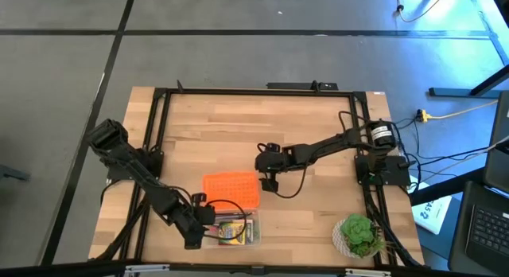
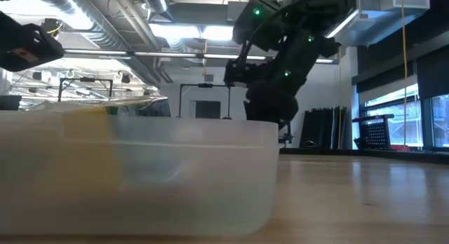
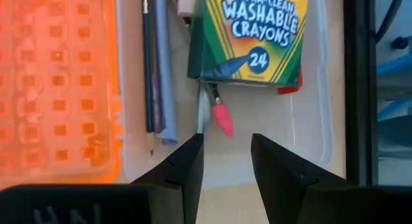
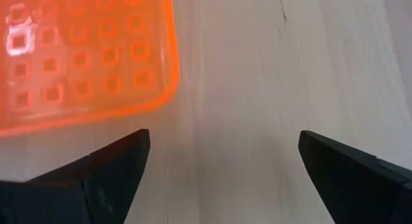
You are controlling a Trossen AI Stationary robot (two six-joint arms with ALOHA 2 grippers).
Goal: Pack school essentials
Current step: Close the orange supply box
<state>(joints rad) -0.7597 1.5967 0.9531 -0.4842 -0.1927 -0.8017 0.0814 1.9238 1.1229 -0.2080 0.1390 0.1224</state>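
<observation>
A: What's the setting?

B: A pale wooden table [image 1: 215, 142] inside a black frame, on a grey floor; the low view looks across it into a room with ceiling lights and pipes.

A: Count things for me.

B: One clear plastic box [image 1: 235, 231], one orange perforated lid [image 1: 231, 191], one potted plant [image 1: 358, 236], two arms. The lid lies flat just beside the box, on the side toward the table's middle. The plant stands well apart from the box, near the same table edge.

A: What's in the box?

B: One crayon box [image 3: 251, 34] labelled washable crayons, 24. Two thin dark pencils [image 3: 153, 63] lie side by side between the crayon box and the box wall nearest the lid. A pink-tipped piece [image 3: 221, 118] pokes out from under the crayon box; I cannot tell what it is. A red sliver [image 3: 291, 90] shows at the crayon box's corner.

A: And the grippers?

B: The left gripper [image 3: 226, 161] hangs over the box's end, fingers a narrow gap apart, holding and touching nothing. The right gripper [image 4: 222, 161] hovers over bare wood beside the lid, on the side away from the box, fingers spread wide, empty.
</observation>
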